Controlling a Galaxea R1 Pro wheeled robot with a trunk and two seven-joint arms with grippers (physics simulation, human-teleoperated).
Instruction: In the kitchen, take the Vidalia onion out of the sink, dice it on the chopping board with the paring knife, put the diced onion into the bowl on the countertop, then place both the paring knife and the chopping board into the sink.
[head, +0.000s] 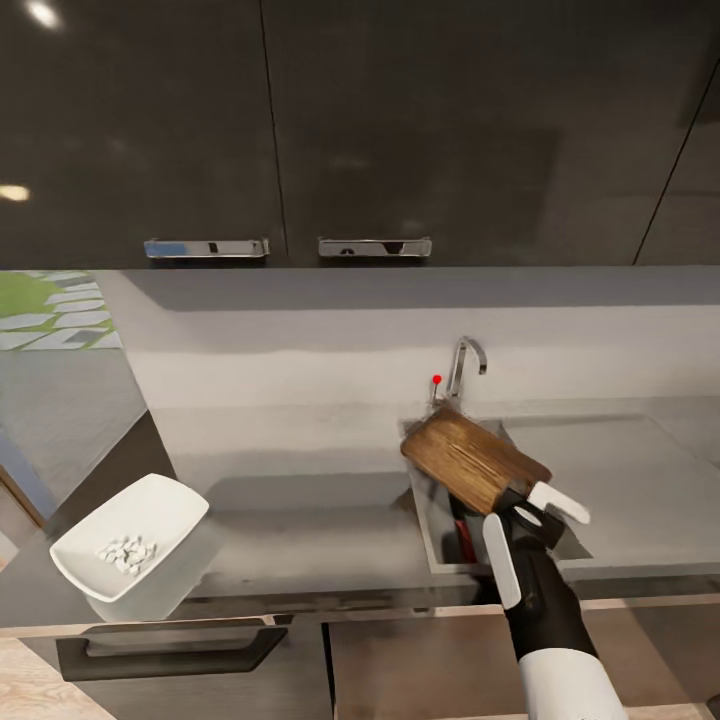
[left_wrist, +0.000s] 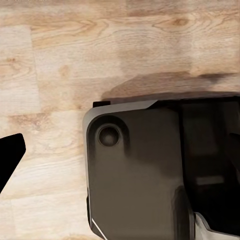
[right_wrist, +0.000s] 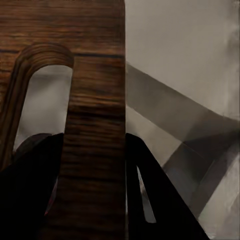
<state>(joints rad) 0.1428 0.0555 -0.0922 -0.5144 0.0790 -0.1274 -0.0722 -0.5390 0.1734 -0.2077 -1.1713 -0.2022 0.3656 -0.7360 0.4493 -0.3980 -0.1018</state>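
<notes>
Right gripper (head: 528, 520) clamped on the handle end of the chopping board (head: 472, 458); board held tilted over the sink (head: 432, 530), near the tap (head: 462, 370); paring knife (head: 462, 535) already in the basin; diced onion (head: 127, 552) in the bowl (head: 165, 500), far left. Risks: board clips the tap, or drops onto the knife. Left gripper's state: can't tell.

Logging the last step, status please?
Right gripper shut on chopping board, held over sink. Paring knife in basin. Left gripper unseen.
</notes>
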